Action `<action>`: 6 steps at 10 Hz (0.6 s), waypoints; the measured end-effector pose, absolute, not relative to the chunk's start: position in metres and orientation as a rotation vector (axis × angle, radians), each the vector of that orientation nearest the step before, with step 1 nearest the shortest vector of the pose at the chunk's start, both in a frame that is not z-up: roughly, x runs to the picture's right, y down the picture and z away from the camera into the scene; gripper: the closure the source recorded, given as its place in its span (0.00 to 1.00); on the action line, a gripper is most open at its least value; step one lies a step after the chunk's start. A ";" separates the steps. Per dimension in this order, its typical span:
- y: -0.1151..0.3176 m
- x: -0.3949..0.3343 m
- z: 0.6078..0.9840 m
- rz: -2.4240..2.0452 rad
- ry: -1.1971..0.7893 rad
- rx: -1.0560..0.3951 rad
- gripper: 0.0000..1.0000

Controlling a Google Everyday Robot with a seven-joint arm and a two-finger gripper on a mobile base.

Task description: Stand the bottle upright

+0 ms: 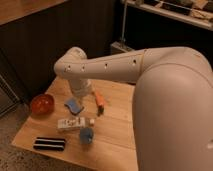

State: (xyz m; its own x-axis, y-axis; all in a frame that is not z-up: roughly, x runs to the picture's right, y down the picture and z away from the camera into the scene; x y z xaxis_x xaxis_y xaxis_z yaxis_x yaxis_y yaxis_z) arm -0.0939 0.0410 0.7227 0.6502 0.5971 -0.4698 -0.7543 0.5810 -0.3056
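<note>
The bottle [74,123] lies on its side, cap to the right, just camera-side of the claw [81,96], which seems open and empty. Grip the body near the cap and tip it onto its base, clear of the cup [86,135] touching it. Right of the claw lies a stick [100,98], left a bowl [42,104], on a wooden table [120,130]; behind, a dark wall [50,45].

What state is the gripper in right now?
Gripper: open, holding nothing; it hangs over the table just behind the bottle, which lies on its side.
</note>
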 end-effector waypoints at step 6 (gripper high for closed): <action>0.031 -0.051 0.705 0.453 0.185 -0.590 0.35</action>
State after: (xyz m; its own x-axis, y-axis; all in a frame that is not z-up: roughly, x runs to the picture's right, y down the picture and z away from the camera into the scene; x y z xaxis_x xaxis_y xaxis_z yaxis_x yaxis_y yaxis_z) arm -0.0511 0.0309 0.7052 0.8860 0.3579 -0.2947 -0.4619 0.7366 -0.4941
